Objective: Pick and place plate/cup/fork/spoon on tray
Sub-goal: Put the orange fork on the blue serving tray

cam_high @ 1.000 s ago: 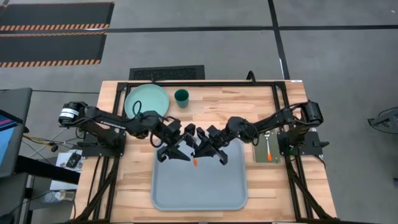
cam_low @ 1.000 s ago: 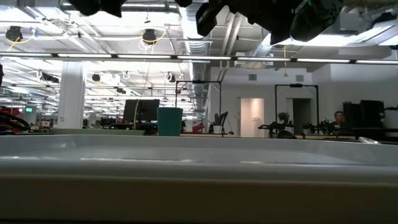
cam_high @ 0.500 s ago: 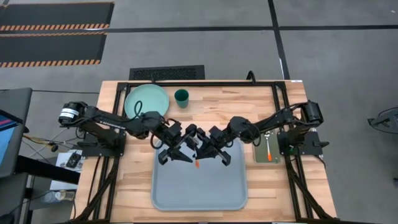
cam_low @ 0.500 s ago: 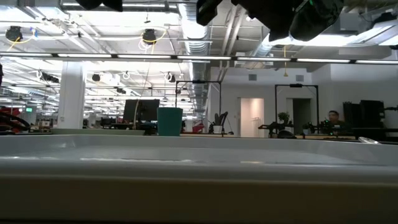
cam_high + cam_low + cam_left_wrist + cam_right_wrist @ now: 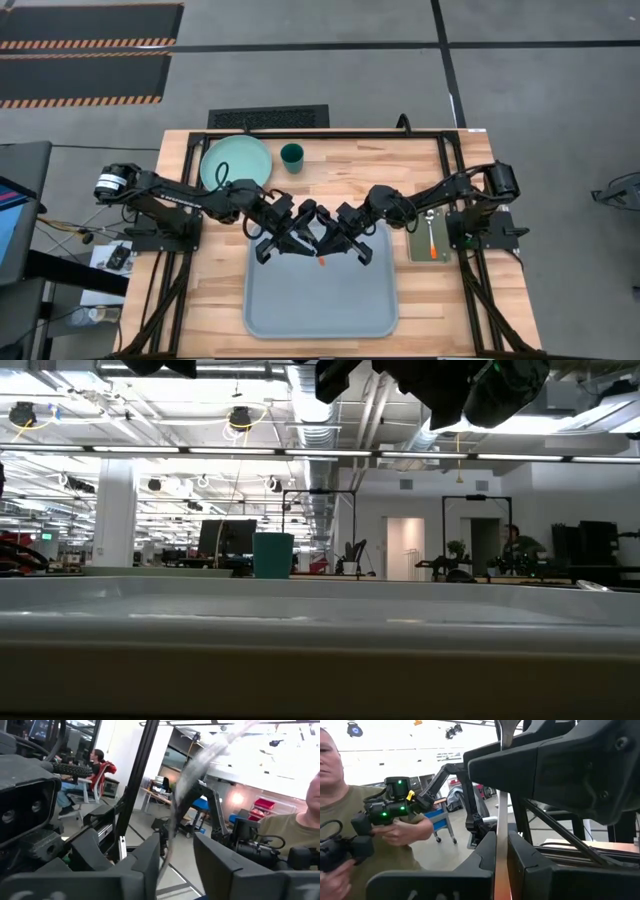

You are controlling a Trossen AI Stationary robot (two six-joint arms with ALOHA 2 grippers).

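Above the far edge of the pale blue-grey tray my two grippers meet tip to tip. My right gripper is shut on an orange-handled utensil; fork or spoon, I cannot tell. My left gripper faces it, its fingers standing on either side of the silver stem with a gap still showing. The mint plate and the teal cup rest on the table at the far left. A second orange-handled utensil lies on the small pad. My right gripper pinches the utensil's metal stem between its two fingers, just beyond the orange handle. The fingers lie across the stem. The utensil is lifted clear, its orange end over the tray and its metal end reaching past my left gripper.
The low view shows the tray's near rim and the cup behind it. A person with hand controllers stands at the near side of the table. Black frame rails run along the table's left and right sides.
My left gripper has narrowed its fingers around the utensil's stem and edged toward my right gripper. The utensil's orange end has drifted slightly toward the table's right. My right gripper stays shut on it.
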